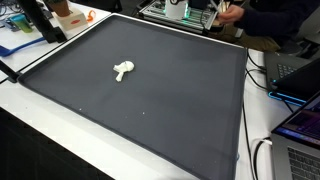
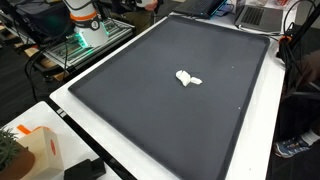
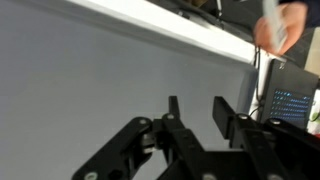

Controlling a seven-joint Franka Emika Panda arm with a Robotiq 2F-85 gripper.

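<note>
Two-finger gripper (image 3: 198, 115) with nothing in it over a large dark grey fabric mat (image 1: 150, 110); a small white lumpy piece (image 1: 122, 70) lies loose on the mat.

In both exterior views the mat (image 2: 170, 110) covers most of a white table (image 1: 40, 130). An open laptop (image 3: 292, 100) sits off the mat's edge. In the wrist view the gripper's black fingers (image 3: 175, 108) stand partly apart, with only bare mat showing between them. The white piece (image 2: 188, 78) rests alone toward the middle of the mat, touching nothing else, and does not appear in the wrist view. So nothing is gripped or lifted at this point, and the piece is not in hand. No box, bowl or tray shows on the mat.
</note>
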